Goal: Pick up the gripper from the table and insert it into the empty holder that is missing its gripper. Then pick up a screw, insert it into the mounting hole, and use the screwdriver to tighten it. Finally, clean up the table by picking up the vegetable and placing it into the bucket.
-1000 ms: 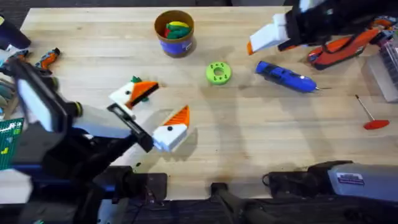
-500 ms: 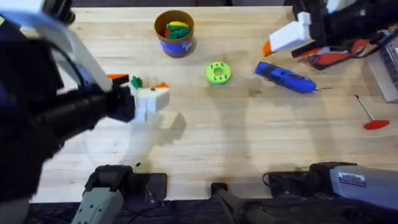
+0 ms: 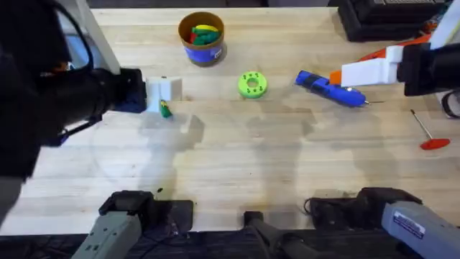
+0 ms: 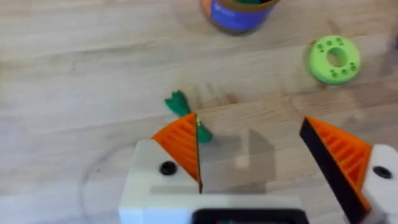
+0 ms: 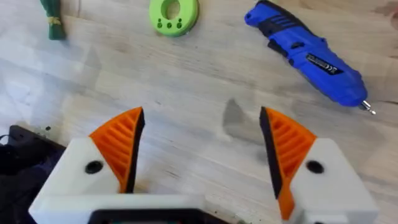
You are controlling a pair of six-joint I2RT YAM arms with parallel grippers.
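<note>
Green toy vegetable [image 4: 186, 116]: small, elongated, lying on the wooden bench [image 3: 237, 158] just beside the left gripper [image 4: 267, 155], whose fingers stand apart and empty. Likely light and rigid, prone to roll; best pinched across its narrow middle. Bucket [image 3: 201, 37]: blue body, tan rim, well apart, toy foods inside. Lime-green disc [image 3: 251, 84] nearby. Blue screwdriver [image 5: 308, 56] beyond the right gripper [image 5: 199, 155], likewise spread and empty.
</note>
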